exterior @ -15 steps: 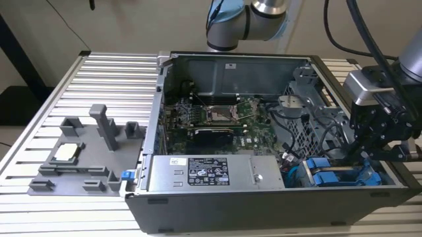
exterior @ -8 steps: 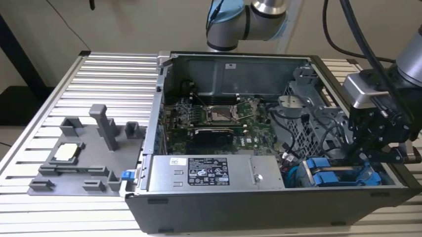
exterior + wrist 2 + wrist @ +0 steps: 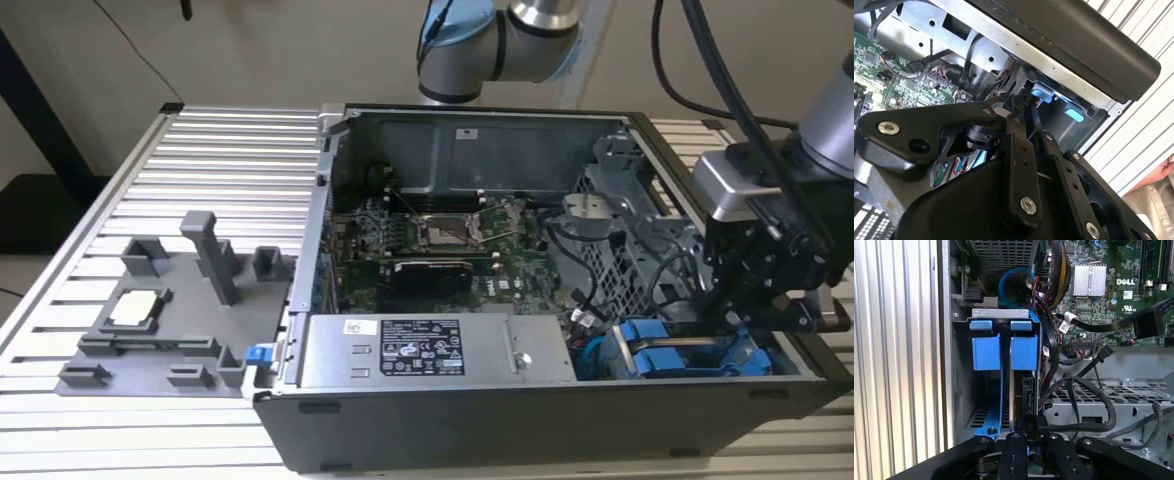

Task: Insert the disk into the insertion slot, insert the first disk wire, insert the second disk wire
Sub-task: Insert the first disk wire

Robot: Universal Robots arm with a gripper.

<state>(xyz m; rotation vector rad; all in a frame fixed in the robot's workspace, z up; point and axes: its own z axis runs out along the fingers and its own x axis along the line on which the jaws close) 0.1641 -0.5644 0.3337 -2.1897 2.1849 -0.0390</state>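
Observation:
The disk [image 3: 1015, 399] stands on edge inside the insertion slot [image 3: 961, 390], at the near right corner of the open computer case [image 3: 534, 420] in the exterior view. Its blue carrier tabs [image 3: 1024, 352] stick up out of the bay, and they also show in the exterior view [image 3: 661, 350]. My gripper [image 3: 1031, 434] reaches down beside the disk's edge. Its black fingers [image 3: 1015, 455] are closed on the black connector of a disk wire [image 3: 1030, 421]. In the second wrist view the gripper [image 3: 1032, 134] pinches the same black wire [image 3: 1032, 117] just short of the blue tabs [image 3: 1042, 93].
A grey power-supply box [image 3: 434, 350] lies along the case front, to the exterior view's left of the bay. The motherboard [image 3: 441, 240] sits behind it. Loose black cables [image 3: 1081, 405] loop over a perforated cage beside the disk. A grey fixture plate [image 3: 160, 320] rests on the slatted table.

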